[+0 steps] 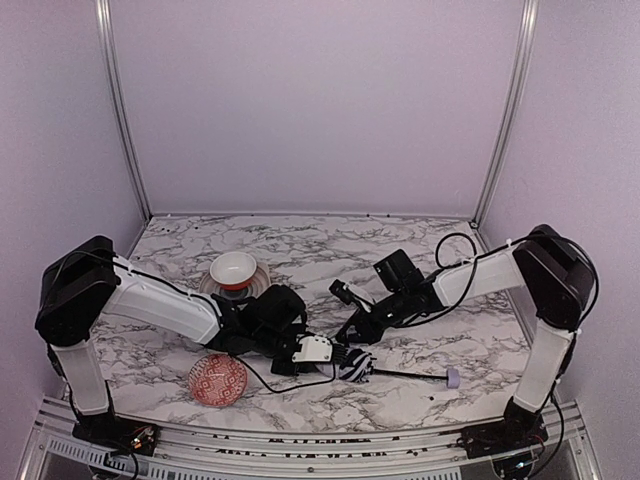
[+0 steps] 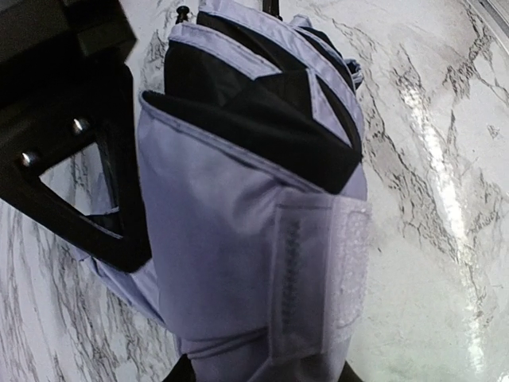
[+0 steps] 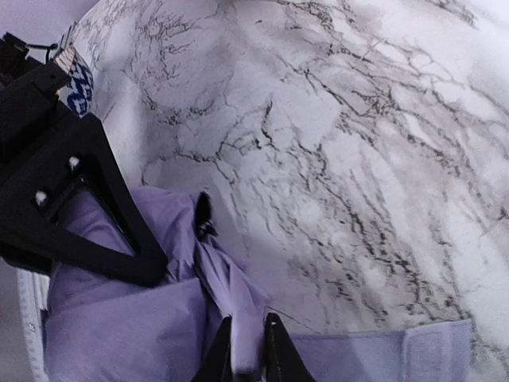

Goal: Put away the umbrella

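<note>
The umbrella (image 1: 352, 364) lies folded at the table's front middle. Its thin black shaft (image 1: 405, 374) runs right to the small lavender knob handle (image 1: 452, 378). My left gripper (image 1: 318, 350) reaches it from the left. In the left wrist view the lavender and black folds (image 2: 238, 199) and the velcro strap (image 2: 318, 270) fill the frame, and my left gripper (image 2: 266, 372) is shut around the bundle. My right gripper (image 1: 352, 335) comes from the right. In its wrist view it (image 3: 248, 354) is shut on a fold of lavender fabric (image 3: 231, 286), with the strap end (image 3: 429, 350) lying to the right.
A red patterned bowl (image 1: 218, 380) sits at the front left beside the left arm. A white bowl (image 1: 233, 268) on a plate stands behind the left arm. Marble table (image 1: 330, 245) stretches toward the back wall.
</note>
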Controlling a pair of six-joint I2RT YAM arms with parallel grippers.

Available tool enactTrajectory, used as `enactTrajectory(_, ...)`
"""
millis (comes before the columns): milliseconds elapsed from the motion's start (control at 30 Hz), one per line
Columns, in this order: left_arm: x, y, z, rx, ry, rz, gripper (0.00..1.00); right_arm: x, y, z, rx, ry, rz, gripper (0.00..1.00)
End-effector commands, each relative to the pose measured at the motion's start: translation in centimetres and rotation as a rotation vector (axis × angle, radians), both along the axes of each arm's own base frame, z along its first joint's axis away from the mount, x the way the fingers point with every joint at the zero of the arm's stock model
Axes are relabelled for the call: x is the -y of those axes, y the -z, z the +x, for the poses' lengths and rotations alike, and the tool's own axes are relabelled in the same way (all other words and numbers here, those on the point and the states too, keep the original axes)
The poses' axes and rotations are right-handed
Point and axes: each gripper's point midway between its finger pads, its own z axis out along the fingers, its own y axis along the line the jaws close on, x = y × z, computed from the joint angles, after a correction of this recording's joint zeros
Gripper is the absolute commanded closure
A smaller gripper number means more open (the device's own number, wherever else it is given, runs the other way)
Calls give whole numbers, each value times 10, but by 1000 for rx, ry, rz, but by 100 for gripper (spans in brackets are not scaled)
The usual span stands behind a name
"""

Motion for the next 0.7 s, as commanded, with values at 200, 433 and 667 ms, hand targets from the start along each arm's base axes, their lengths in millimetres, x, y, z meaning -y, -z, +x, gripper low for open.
enactTrajectory(200,-71,76,-45,-372,-77,467,100,18,-41,45,211,85,2,61)
enactTrajectory(433,-81,82,-60,-483,-72,566,100,55,-107,51,513,192,-6,55)
enactTrajectory(667,-85,85,-70,-658,-98,627,100,83,-127,13,787,133,-49,54)
